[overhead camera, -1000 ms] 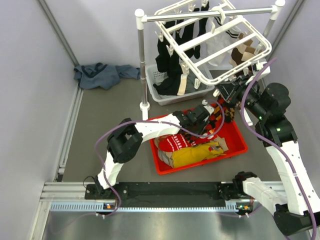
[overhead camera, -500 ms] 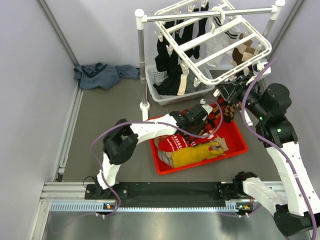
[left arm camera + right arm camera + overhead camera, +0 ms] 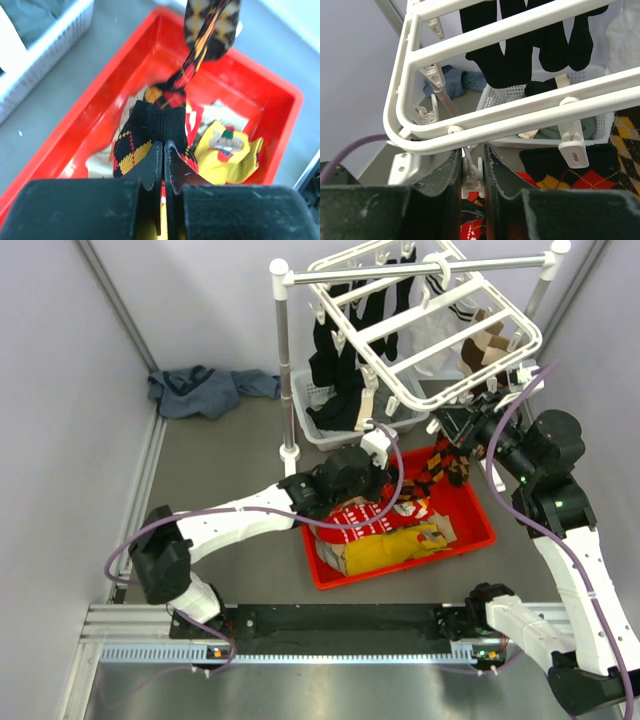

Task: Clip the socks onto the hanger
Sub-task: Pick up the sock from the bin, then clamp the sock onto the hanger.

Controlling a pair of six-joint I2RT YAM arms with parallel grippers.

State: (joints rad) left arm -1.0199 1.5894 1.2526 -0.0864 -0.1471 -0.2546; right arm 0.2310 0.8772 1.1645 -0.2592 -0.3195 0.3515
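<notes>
Left wrist view: the left tool (image 3: 163, 150) is clamped shut on the cuff of the black argyle sock (image 3: 160, 119), whose length runs ahead and upward over the red bin (image 3: 272, 102) toward the hanger (image 3: 520, 119), where the right tool (image 3: 472, 156) pinches a clip (image 3: 472, 174) just beside it.

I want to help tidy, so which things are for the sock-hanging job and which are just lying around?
For the job: black argyle sock in the left claw; white hanger; clip in the right claw.
Lying about: blue cloth; white basket; yellow garment in the red tray.
</notes>
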